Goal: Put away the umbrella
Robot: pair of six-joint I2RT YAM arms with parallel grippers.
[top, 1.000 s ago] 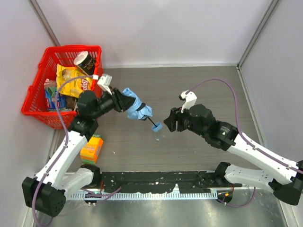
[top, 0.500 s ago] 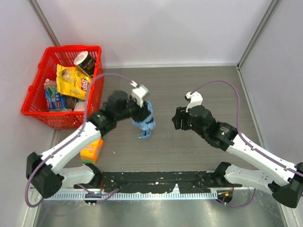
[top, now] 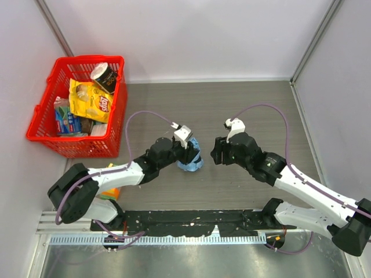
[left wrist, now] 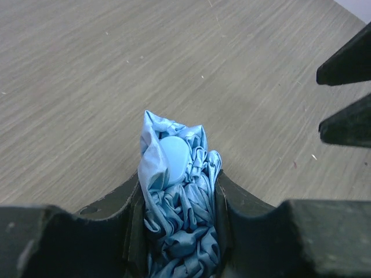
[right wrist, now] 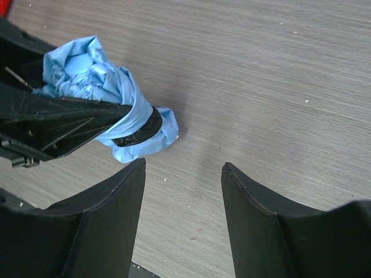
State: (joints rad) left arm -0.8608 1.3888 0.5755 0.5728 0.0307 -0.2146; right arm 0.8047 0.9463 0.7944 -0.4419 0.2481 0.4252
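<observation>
Clenched in the left gripper (top: 186, 153) near mid-counter, the right gripper (top: 218, 152) spread empty beside it, the sky-blue umbrella (top: 192, 164) should be lifted clear before being swung to the far-left red basket (top: 72, 147).

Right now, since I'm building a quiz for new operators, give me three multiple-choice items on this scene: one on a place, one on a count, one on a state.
1. Where is the light sky-blue fabric folding umbrella?
A) at the far right corner of the grey wood-grain table
B) mid-table, between the two arms
C) past the table's near edge

2. How many grippers grip it?
A) none
B) one
C) both

3. How are the fingers of the right gripper?
A) open, holding nothing
B) shut on the umbrella
C) shut on a cable

Answers:
1. B, as the top view shows it at mid-table between the arms.
2. B, as only the left gripper has the bunched cloth between its fingers.
3. A, as the right wrist view shows bare table between them.
</observation>
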